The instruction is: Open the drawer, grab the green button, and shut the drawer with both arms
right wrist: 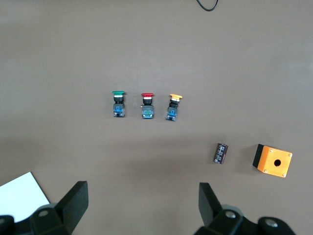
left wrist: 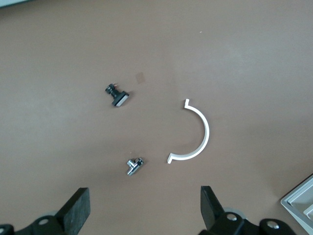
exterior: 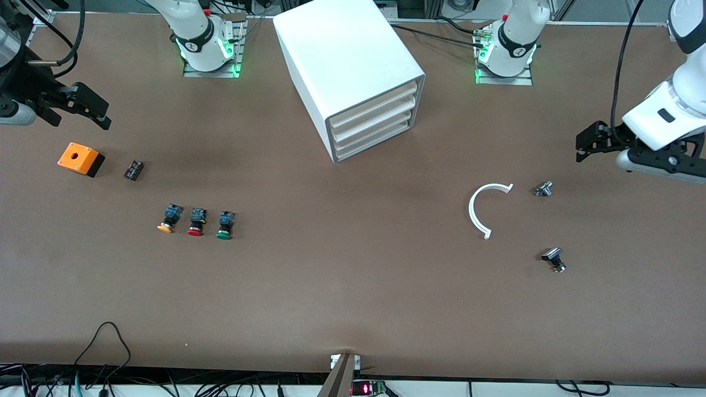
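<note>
The white cabinet (exterior: 342, 60) stands at the middle of the table near the bases. Its four drawer fronts (exterior: 372, 124) are all shut. The green-capped button (exterior: 224, 225) lies on the table toward the right arm's end, beside a red-capped one (exterior: 196, 221) and a yellow-capped one (exterior: 169, 219). It also shows in the right wrist view (right wrist: 118, 104). My right gripper (exterior: 77, 118) hangs open and empty over the table at the right arm's end (right wrist: 142, 208). My left gripper (exterior: 604, 144) hangs open and empty over the left arm's end (left wrist: 145, 210).
An orange box (exterior: 80, 159) and a small black cylinder (exterior: 133, 170) lie below the right gripper. A white arc (exterior: 482, 207), a small metal part (exterior: 544, 189) and a black part (exterior: 554, 259) lie toward the left arm's end. A cabinet corner (left wrist: 301, 203) shows in the left wrist view.
</note>
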You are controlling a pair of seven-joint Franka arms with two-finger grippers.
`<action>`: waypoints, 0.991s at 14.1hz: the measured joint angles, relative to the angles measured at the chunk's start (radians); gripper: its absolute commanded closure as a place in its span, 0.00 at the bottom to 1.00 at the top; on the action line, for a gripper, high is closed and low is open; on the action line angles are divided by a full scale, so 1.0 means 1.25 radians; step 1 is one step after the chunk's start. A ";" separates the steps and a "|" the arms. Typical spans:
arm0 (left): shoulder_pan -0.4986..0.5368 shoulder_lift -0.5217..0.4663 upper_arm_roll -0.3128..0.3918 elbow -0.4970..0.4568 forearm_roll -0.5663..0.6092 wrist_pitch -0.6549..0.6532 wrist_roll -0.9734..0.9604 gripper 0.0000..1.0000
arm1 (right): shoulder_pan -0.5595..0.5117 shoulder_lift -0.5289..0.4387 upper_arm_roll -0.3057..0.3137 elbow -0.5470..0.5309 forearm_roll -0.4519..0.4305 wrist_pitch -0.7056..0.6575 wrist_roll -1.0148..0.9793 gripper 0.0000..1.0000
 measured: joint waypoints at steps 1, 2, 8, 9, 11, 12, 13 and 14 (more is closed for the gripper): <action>0.007 -0.009 0.002 -0.018 0.000 0.000 -0.012 0.01 | 0.000 0.000 0.000 0.000 0.000 0.000 0.000 0.00; 0.010 -0.014 0.005 -0.030 -0.006 0.003 -0.035 0.01 | 0.000 0.000 0.000 0.000 0.000 0.000 0.000 0.00; 0.012 -0.016 0.047 -0.036 -0.063 0.004 -0.076 0.01 | 0.000 0.000 0.000 0.000 0.000 0.000 0.000 0.00; 0.012 -0.016 0.047 -0.036 -0.063 -0.006 -0.076 0.01 | 0.000 0.000 0.000 0.000 0.000 0.000 0.000 0.00; 0.011 -0.019 0.043 -0.036 -0.058 -0.010 -0.076 0.01 | 0.000 0.000 0.000 0.000 0.000 0.000 0.000 0.00; 0.011 -0.021 0.041 -0.034 -0.048 -0.010 -0.076 0.01 | 0.000 0.000 0.000 0.000 0.000 0.000 0.000 0.00; 0.010 -0.023 0.040 -0.031 -0.043 -0.011 -0.076 0.01 | 0.000 0.000 0.000 0.000 0.000 0.000 0.000 0.00; 0.009 -0.024 0.038 -0.030 -0.041 -0.012 -0.077 0.01 | 0.000 0.000 0.000 0.000 0.000 0.000 0.000 0.00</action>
